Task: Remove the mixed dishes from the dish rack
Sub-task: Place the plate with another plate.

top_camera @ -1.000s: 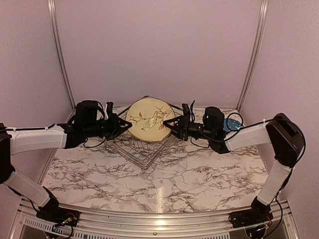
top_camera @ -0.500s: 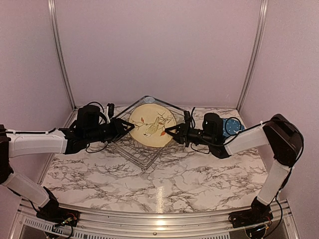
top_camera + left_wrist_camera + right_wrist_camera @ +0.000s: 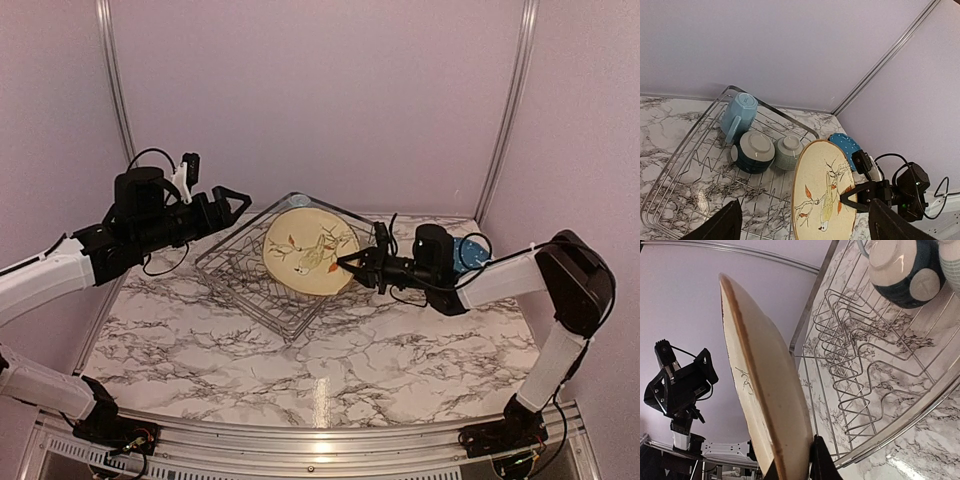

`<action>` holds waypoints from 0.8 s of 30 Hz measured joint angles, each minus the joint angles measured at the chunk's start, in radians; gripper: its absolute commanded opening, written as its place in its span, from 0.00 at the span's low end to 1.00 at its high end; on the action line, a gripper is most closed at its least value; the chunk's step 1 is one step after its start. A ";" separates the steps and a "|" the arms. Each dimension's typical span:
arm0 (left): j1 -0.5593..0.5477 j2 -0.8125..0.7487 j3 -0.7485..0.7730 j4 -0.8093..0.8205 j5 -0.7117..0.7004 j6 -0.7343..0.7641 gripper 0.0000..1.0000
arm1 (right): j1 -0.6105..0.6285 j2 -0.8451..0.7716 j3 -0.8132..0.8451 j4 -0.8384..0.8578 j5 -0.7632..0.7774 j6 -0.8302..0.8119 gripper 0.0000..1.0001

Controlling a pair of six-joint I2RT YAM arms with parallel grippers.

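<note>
Marble worktop [image 3: 400, 350]: right hand [image 3: 348, 263] clamps round cream leaf-motif plate [image 3: 305, 250] at 3 o'clock.
Lift it clear of the silver wire rack [image 3: 235, 278]; left hand [image 3: 240, 200] spread, empty.

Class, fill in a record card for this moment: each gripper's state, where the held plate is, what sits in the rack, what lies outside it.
Right gripper: shut on the rim of the round cream plate with leaf motif
Plate pose: upright on edge over the square silver wire dish rack
Left gripper: open, empty, raised left of the rack
In rack: pale blue mug, dark teal bowl, pale grey-green bowl, grouped at the back
Outside rack: blue plate with white dots, right of it
</note>
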 measured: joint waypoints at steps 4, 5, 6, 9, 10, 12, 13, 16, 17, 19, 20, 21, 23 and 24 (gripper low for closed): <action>0.041 -0.012 0.119 -0.140 -0.051 0.106 0.95 | -0.056 -0.082 -0.045 -0.043 -0.009 -0.025 0.00; 0.048 -0.016 0.150 -0.169 -0.067 0.134 0.96 | -0.070 -0.106 -0.055 -0.059 -0.008 -0.034 0.00; 0.056 -0.019 0.181 -0.198 -0.082 0.159 0.97 | -0.089 -0.139 -0.066 -0.087 -0.007 -0.051 0.00; 0.065 -0.034 0.255 -0.259 -0.130 0.227 0.99 | -0.132 -0.225 -0.077 -0.172 0.005 -0.106 0.00; 0.066 -0.040 0.277 -0.275 -0.146 0.251 0.99 | -0.148 -0.257 -0.077 -0.212 0.015 -0.132 0.00; 0.068 -0.051 0.309 -0.300 -0.175 0.294 0.99 | -0.179 -0.322 -0.077 -0.293 0.031 -0.185 0.00; 0.068 -0.058 0.317 -0.307 -0.193 0.317 0.99 | -0.202 -0.357 -0.077 -0.341 0.038 -0.212 0.00; 0.068 -0.078 0.315 -0.325 -0.247 0.377 0.99 | -0.278 -0.435 -0.078 -0.463 0.055 -0.281 0.00; 0.069 -0.084 0.309 -0.326 -0.266 0.394 0.99 | -0.312 -0.454 -0.078 -0.501 0.058 -0.301 0.00; 0.070 -0.095 0.286 -0.325 -0.298 0.423 0.99 | -0.380 -0.486 -0.079 -0.570 0.063 -0.338 0.00; 0.071 -0.104 0.265 -0.323 -0.317 0.437 0.99 | -0.419 -0.500 -0.080 -0.605 0.067 -0.354 0.00; 0.072 -0.109 0.249 -0.323 -0.330 0.447 0.99 | -0.458 -0.512 -0.082 -0.637 0.070 -0.367 0.00; 0.077 -0.120 0.213 -0.322 -0.354 0.464 0.99 | -0.535 -0.521 -0.082 -0.686 0.069 -0.387 0.00; 0.080 -0.123 0.198 -0.321 -0.364 0.472 0.99 | -0.575 -0.520 -0.082 -0.704 0.064 -0.391 0.00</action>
